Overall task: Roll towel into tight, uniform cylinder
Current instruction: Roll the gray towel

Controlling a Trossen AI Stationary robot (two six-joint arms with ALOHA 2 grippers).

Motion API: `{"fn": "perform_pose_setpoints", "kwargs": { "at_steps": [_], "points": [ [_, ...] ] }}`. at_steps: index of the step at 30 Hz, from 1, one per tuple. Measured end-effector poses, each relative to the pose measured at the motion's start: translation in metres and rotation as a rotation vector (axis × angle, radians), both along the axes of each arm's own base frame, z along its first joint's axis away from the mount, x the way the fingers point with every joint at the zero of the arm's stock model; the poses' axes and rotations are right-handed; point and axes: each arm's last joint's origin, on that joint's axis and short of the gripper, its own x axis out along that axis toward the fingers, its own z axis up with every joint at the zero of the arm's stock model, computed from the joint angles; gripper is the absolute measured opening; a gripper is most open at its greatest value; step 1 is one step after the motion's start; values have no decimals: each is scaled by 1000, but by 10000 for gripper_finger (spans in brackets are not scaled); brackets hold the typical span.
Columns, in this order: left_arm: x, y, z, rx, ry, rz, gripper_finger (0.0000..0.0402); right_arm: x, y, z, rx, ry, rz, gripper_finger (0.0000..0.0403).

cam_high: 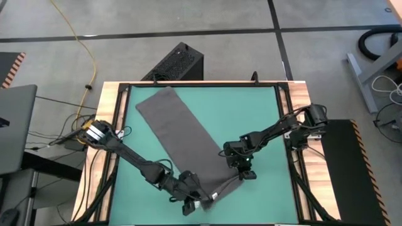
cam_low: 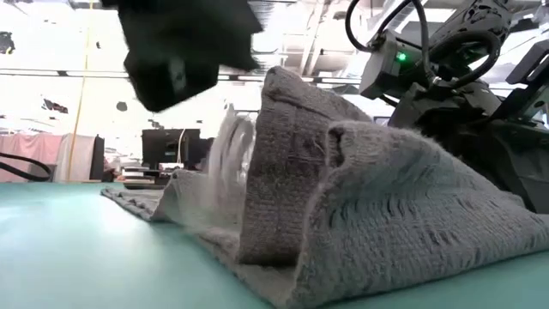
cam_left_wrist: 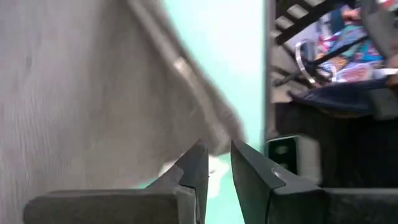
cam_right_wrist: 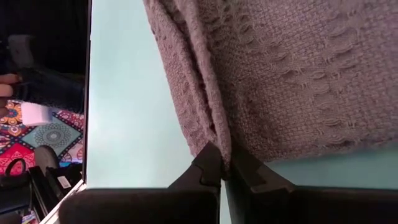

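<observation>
The dark grey towel (cam_high: 182, 132) lies as a long diagonal strip on the green mat (cam_high: 245, 113), from the far left to the near middle. Its near end is lifted and folded over into a hump (cam_low: 386, 206). My right gripper (cam_high: 245, 174) is shut on that folded edge; in the right wrist view its fingertips (cam_right_wrist: 224, 167) pinch the cloth (cam_right_wrist: 298, 74). My left gripper (cam_high: 196, 202) is at the towel's near corner, a little above the mat, with its fingers (cam_left_wrist: 196, 165) slightly apart and nothing between them. The cloth (cam_left_wrist: 74, 93) lies just beside them.
A black box (cam_high: 179, 63) stands on the floor beyond the table's far edge. A yellow cable (cam_high: 88, 44) runs on the floor at the far left. A laptop (cam_high: 16, 125) sits left of the table. Wooden borders (cam_high: 107, 132) and black rails frame the mat.
</observation>
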Motion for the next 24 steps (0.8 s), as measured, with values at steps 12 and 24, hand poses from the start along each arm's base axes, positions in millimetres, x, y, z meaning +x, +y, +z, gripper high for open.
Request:
{"fn": "perform_pose_setpoints", "kwargs": {
  "at_steps": [12, 24],
  "points": [
    [12, 10, 1, 202, -154, 105, 57, 0, 0, 0, -3, -6, 2, 25],
    [32, 16, 4, 93, -243, 97, 141, 1, -1, 0, -5, -6, -7, 25]
  ]
}}
